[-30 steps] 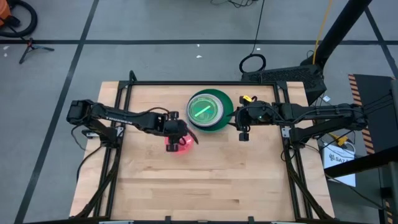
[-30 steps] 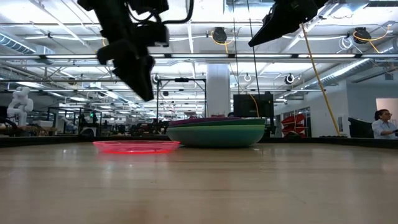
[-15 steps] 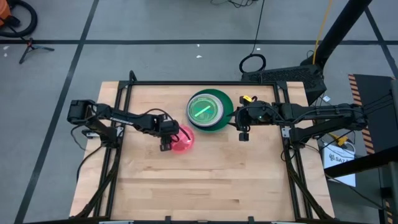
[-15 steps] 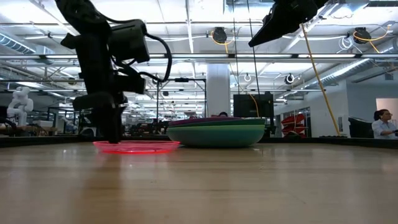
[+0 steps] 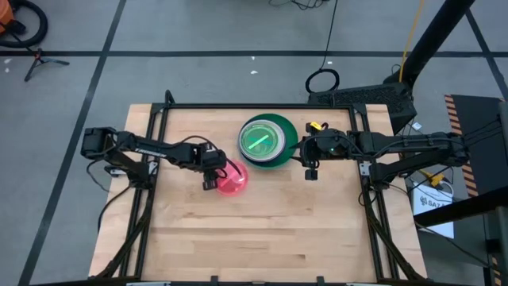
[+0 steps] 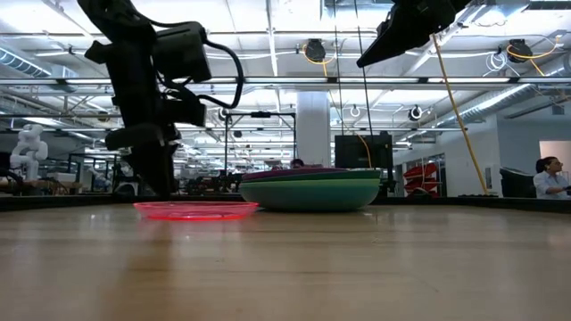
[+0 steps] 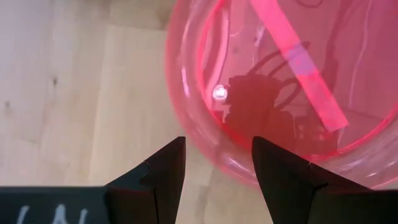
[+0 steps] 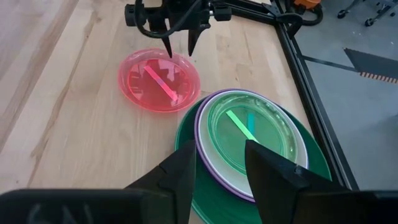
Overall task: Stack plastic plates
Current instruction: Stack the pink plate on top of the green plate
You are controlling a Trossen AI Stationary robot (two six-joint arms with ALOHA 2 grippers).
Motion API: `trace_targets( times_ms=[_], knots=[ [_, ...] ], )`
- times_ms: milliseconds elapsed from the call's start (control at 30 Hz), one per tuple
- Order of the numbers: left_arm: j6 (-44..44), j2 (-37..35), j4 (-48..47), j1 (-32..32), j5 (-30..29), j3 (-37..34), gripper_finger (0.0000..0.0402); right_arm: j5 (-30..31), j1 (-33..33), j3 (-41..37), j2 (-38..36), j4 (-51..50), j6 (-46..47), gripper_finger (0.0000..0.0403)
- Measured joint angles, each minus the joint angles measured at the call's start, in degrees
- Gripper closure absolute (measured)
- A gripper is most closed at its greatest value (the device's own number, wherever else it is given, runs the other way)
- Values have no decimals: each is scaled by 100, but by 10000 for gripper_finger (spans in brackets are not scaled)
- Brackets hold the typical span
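Observation:
A small translucent pink plate (image 5: 233, 180) lies flat on the wooden table, just left of a stack of plates (image 5: 268, 141). The stack is dark green at the bottom, with a purple rim above it and a lime plate (image 8: 249, 134) on top. My left gripper (image 7: 217, 169) is open and points down at the pink plate's left rim (image 7: 186, 124). One finger stands outside the rim and the other over the plate's inside. I cannot tell whether they touch it. My right gripper (image 8: 221, 180) hangs open above the table, right of the stack.
The stack's dark green bottom plate (image 6: 312, 194) nearly touches the pink plate's (image 6: 196, 210) right side. Bare wood (image 5: 262, 230) stretches toward the near edge. A black frame (image 5: 254, 106) borders the table's far edge. A person (image 6: 549, 178) sits far off in the room.
My left gripper has come down from above the pink plate and gone toward the table's left edge, ending low at the plate's left rim. It has also rolled somewhat. The pink plate has stayed where it was.

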Motion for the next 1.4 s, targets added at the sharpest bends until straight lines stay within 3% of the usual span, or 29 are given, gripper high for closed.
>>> trace_targets(
  times_ms=[367, 1400],
  knots=[
    [-273, -3, 118, 351, 136, 0, 211, 0, 1, 0, 0, -2, 4, 273],
    [-739, -3, 831, 360, 225, -306, 211, 2, 0, 0, 0, -221, 129, 273]
  ],
)
